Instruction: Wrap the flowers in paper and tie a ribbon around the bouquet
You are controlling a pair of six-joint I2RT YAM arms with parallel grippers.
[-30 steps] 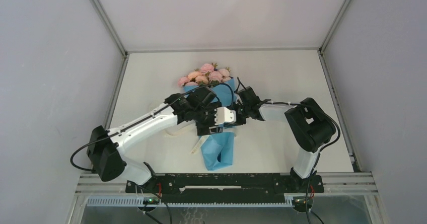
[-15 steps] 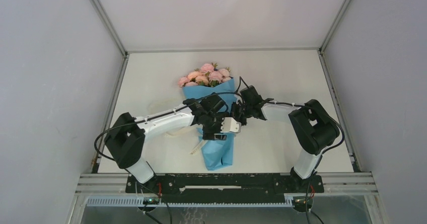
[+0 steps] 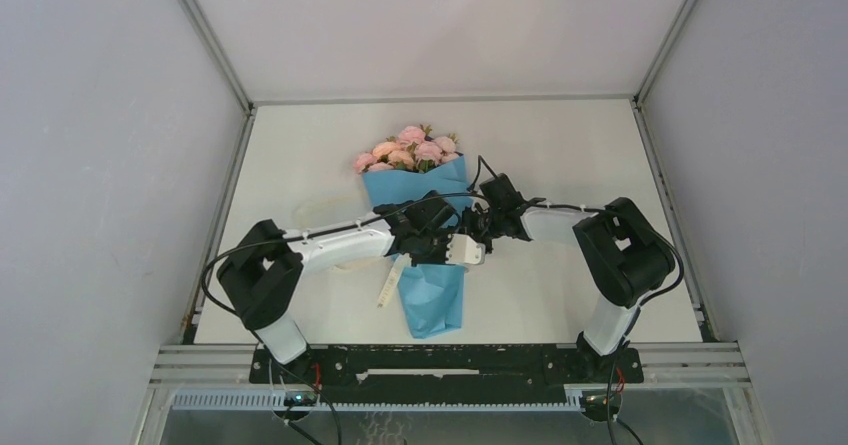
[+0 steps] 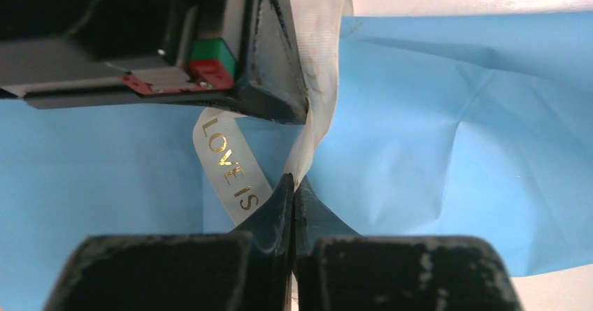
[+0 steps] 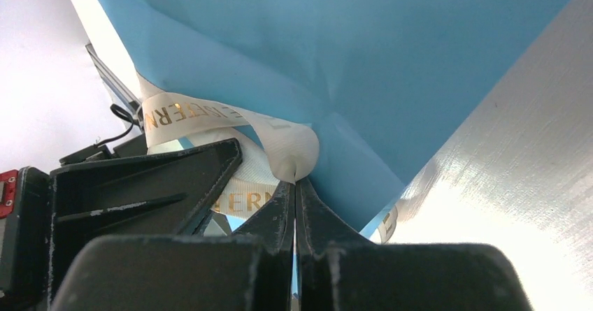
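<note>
My left gripper [image 4: 294, 185] is pinched tight on the ribbon [image 4: 227, 168], a strand running straight into its tips. My right gripper [image 5: 295, 184] faces it, nearly touching, and is likewise clamped on a fold of the same ribbon. Both meet over the narrow waist of the bouquet [image 3: 432, 300].

The bouquet lies mid-tabletop [image 3: 560, 145], with the flowers [image 3: 408, 151] toward the far edge and the cone's tail toward the near edge. I'd call the wrapping done: the paper [image 4: 454, 115] encloses the stems in a cone. The ribbon passes round the waist, but I cannot tell whether a knot exists; tying and tightening look like what's left. One loose tail lies just left of the cone.

The ribbon is cream, flat and woven, with gold lettering. The paper is matte light blue and softly creased. The blooms are pale pink and ruffled.
</note>
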